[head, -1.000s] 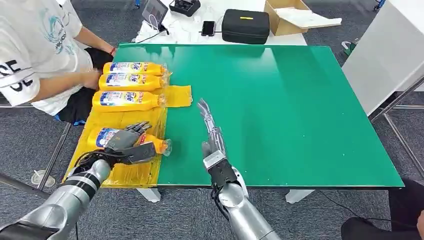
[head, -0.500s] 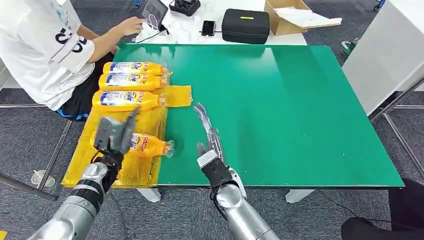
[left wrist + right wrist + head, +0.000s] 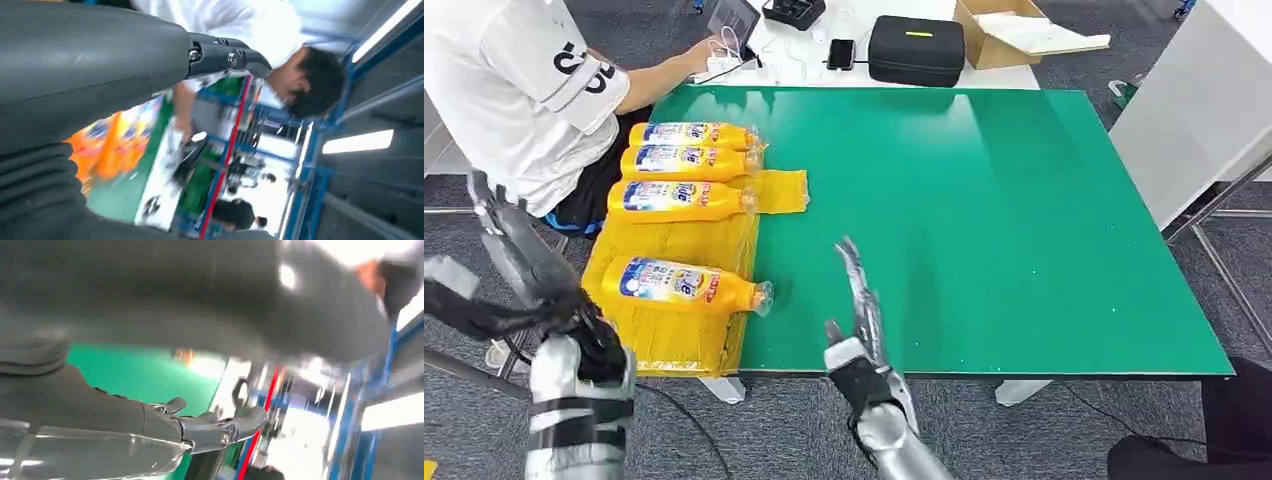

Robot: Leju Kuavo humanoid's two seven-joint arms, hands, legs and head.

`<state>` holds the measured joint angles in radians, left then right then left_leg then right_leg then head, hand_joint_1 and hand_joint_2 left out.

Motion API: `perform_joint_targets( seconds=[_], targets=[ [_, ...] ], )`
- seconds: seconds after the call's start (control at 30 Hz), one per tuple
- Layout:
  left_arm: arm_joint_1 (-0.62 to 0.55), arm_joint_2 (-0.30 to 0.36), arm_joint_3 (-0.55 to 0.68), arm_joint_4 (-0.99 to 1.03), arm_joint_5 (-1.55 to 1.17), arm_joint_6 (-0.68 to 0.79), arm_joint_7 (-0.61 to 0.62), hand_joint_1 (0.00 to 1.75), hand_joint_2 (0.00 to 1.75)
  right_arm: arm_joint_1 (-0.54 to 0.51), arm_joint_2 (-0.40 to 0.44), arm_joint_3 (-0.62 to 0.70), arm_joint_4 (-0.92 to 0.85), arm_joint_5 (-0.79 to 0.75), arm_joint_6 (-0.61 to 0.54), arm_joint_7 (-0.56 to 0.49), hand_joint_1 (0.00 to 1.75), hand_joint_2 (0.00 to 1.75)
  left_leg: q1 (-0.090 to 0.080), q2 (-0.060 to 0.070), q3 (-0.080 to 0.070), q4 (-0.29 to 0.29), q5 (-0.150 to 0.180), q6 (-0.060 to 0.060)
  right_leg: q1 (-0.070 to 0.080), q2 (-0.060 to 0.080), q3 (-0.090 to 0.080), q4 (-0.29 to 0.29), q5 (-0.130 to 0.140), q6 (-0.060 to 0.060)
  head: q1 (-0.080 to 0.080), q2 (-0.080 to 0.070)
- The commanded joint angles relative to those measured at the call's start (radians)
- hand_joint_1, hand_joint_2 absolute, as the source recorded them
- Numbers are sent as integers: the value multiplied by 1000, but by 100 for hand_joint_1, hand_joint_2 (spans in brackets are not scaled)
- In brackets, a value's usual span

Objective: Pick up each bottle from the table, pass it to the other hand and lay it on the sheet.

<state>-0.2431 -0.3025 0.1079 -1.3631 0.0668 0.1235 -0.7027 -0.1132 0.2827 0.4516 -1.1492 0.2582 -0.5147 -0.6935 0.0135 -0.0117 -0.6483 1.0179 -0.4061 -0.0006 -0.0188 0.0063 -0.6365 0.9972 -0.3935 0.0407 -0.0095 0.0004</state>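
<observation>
Four bottles [image 3: 686, 283] lie on the yellow sheet [image 3: 664, 335] at left — we read both hands' fingers spread, left hand [image 3: 499, 270] and right hand [image 3: 856, 300] empty, since nothing remains.

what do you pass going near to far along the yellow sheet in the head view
Nearest bottle, lying apart from the rest → second bottle → third bottle → farthest bottle → the person's forearm beyond the yellow sheet.

The head view looks forward and steeply down from high on the body onto the flat green table top [image 3: 984, 200]. Both wrist views sit close behind their hands, turned sideways, facing outward across the same green surface [image 3: 140, 375] toward the room beyond.
</observation>
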Motion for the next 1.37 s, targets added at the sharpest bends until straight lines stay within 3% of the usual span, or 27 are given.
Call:
perform_joint_targets(
  seconds=[0.03,0.17,0.27,0.4,0.67,1.3,1.37],
  targets=[
    [313,-9,-217,32,-19,-12,5,0,175,236,-58,-95,-374,-36,-183,-5,0,175,-1,-1,9,-2,-4,2,0,-3,9,-2,-4,-1,0,0],
    [399,2,-302,41,-54,27,5,0,175,336,-14,-205,-495,47,-183,-5,0,175,-1,-1,5,-1,-4,2,-1,-3,5,-1,-5,-1,0,0],
    [400,9,-326,83,-56,36,5,0,175,349,7,-226,-511,60,-183,-5,0,175,-1,0,8,-1,-7,1,0,-3,9,-1,-7,-2,0,0],
    [401,14,-339,57,-26,26,5,0,175,346,28,-245,-488,117,-183,-5,0,175,-1,1,8,-1,-7,2,0,-2,7,-2,-6,-2,0,0],
    [414,5,-319,-64,-27,69,5,0,175,319,15,-238,-381,60,-183,-5,0,175,0,3,6,-1,-5,1,0,0,6,-2,-4,-2,0,0],
    [399,2,-301,-1,55,31,5,0,175,324,20,-244,-354,55,-183,-5,0,175,-1,2,5,-1,-4,1,0,0,4,-2,-3,-2,0,0],
    [396,2,-300,10,60,27,5,0,175,328,22,-247,-351,56,-183,-5,0,175,0,3,10,-2,-6,1,0,0,9,-3,-5,-3,0,0]
  ],
)
